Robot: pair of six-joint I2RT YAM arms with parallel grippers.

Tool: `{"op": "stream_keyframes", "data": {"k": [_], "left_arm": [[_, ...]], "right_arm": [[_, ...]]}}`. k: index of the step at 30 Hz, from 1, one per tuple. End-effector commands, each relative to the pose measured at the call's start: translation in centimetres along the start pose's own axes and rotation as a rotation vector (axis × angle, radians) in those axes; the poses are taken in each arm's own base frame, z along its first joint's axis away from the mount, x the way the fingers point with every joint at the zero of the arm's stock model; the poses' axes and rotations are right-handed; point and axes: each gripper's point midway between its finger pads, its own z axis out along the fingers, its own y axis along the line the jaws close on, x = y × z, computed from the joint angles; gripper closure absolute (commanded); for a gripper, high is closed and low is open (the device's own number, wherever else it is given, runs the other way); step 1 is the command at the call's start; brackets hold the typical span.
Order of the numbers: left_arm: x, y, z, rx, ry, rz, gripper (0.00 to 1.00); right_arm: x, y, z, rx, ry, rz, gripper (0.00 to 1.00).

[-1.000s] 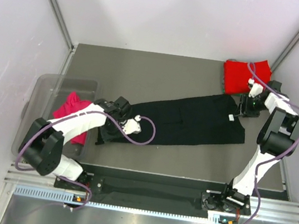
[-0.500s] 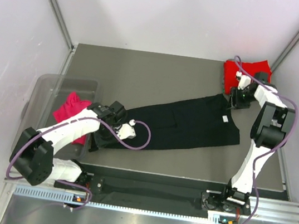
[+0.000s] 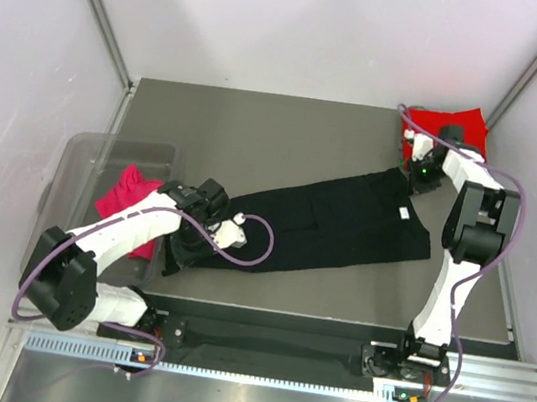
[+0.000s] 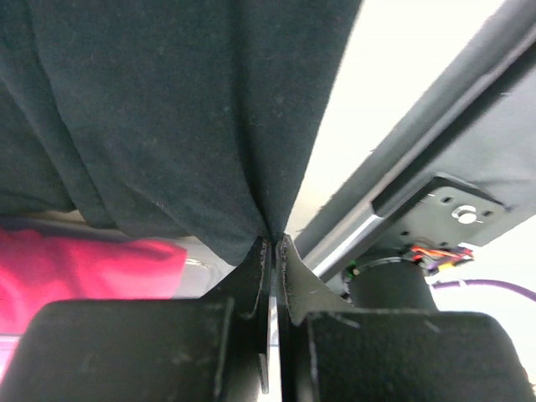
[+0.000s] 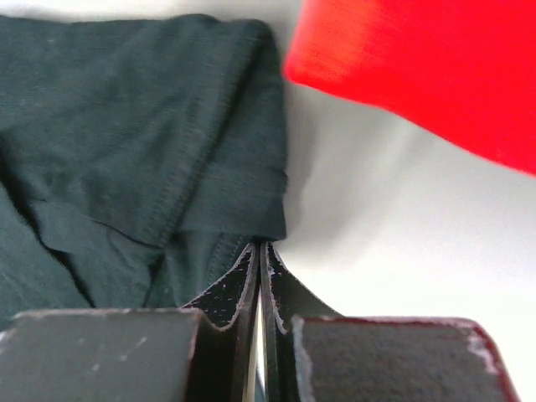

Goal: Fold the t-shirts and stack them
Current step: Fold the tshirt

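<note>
Black t-shirt [image 3: 327,218], left gripper [image 4: 272,243] pinching hem, right gripper [image 5: 260,245] outstretched, pinching corner

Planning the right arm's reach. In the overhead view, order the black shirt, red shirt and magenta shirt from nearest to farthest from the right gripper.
1. Black shirt: touching the right gripper.
2. Red shirt: just beyond, far right corner.
3. Magenta shirt: far left side.
</note>
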Motion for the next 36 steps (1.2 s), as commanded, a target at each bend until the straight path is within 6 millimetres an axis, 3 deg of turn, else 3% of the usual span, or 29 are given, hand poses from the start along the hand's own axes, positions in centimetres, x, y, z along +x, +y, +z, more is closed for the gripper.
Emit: {"op": "stream_keyframes", "data": {"k": [1, 2, 3, 5, 6, 8, 9, 11, 12, 14, 15, 17, 21, 23, 27, 28, 29, 34, 36], "left_arm": [[-0.7, -1.9, -1.2, 0.101, -0.021, 0.026, 1.0], [-1.0, -2.6, -1.2, 0.138, -0.038, 0.037, 1.0], [-1.1, -3.1, -1.1, 0.158, -0.035, 0.052, 1.0], [-1.0, -4.0, -0.9, 0.204, -0.021, 0.072, 1.0], [-0.9, -4.5, -0.8, 0.22, -0.012, 0.097, 1.0], [-0.8, -5.3, -0.6, 0.259, 0.006, 0.112, 1.0], [-0.8, -5.6, -0.6, 0.272, 0.01, 0.128, 1.0], [-0.6, -6.2, -0.6, 0.302, 0.032, 0.144, 1.0], [-0.8, -6.5, -0.7, 0.316, 0.032, 0.152, 1.0], [-0.7, -7.0, -0.7, 0.345, 0.05, 0.164, 1.0], [-1.2, -7.8, -1.1, 0.381, 0.031, 0.18, 1.0], [-1.8, -8.6, -1.5, 0.436, 0.016, 0.192, 1.0], [-4.4, -10.7, -3.1, 0.552, -0.041, 0.236, 1.0], [-5.1, -10.9, -2.7, 0.557, -0.017, 0.256, 1.0], [-7.9, -13.3, -2.0, 0.548, 0.02, 0.41, 1.0], [-10.3, -15.3, -1.2, 0.537, 0.04, 0.518, 1.0], [-10.4, -15.4, -1.2, 0.537, 0.04, 0.519, 1.0], [-14.9, -17.8, 0.2, 0.538, -0.027, 0.638, 1.0], [-15.6, -18.0, 0.9, 0.551, -0.024, 0.647, 1.0]], "right_arm": [[-0.2, 3.6, 1.2, -0.021, 0.078, -0.134, 1.0], [-0.6, 3.3, 1.3, -0.007, 0.073, -0.151, 1.0], [-2.5, 5.0, 1.5, -0.003, 0.051, -0.206, 1.0], [-3.5, 5.5, 2.0, 0.009, 0.053, -0.233, 1.0], [-5.6, 6.1, 1.7, 0.021, 0.017, -0.262, 1.0], [-6.4, 6.5, 2.7, 0.031, 0.023, -0.282, 1.0], [-8.1, 7.0, 2.4, 0.041, -0.004, -0.3, 1.0], [-8.9, 7.0, 3.4, 0.065, -0.001, -0.315, 1.0], [-10.5, 7.4, 3.2, 0.085, -0.029, -0.333, 1.0], [-11.1, 7.0, 4.3, 0.122, -0.02, -0.35, 1.0], [-12.9, 7.1, 3.9, 0.143, -0.058, -0.368, 1.0], [-13.9, 6.9, 5.2, 0.173, -0.069, -0.397, 1.0], [-18.1, 7.2, 6.2, 0.297, -0.16, -0.492, 1.0], [-20.1, 7.0, 6.7, 0.373, -0.219, -0.533, 1.0], [-24.0, 9.5, 6.8, 0.427, -0.356, -0.596, 1.0], [-26.8, 11.0, 6.1, 0.453, -0.473, -0.611, 1.0], [-26.8, 11.0, 6.1, 0.453, -0.474, -0.611, 1.0], [-30.9, 13.1, 4.6, 0.489, -0.655, -0.625, 1.0], [-31.3, 12.7, 4.9, 0.521, -0.665, -0.642, 1.0]]}}
